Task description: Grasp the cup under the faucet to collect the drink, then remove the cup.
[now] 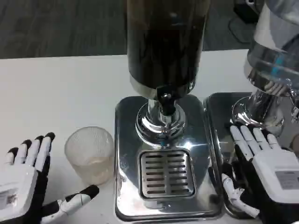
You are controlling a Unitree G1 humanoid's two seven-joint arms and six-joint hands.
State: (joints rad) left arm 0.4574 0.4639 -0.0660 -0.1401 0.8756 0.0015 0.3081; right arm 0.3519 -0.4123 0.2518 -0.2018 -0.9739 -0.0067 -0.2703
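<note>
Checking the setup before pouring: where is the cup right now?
The cup stands on the white table, left of the dispenser's drip tray, beside the open left hand.

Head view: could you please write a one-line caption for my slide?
Left robot hand open beside a clear cup on the table, left of the dispenser's drip tray; faucet above it.

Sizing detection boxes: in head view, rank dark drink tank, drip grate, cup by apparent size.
1. Dark drink tank, largest, cropped at top.
2. Drip grate.
3. Cup, close to the grate in apparent size, so that order is unsure.
</note>
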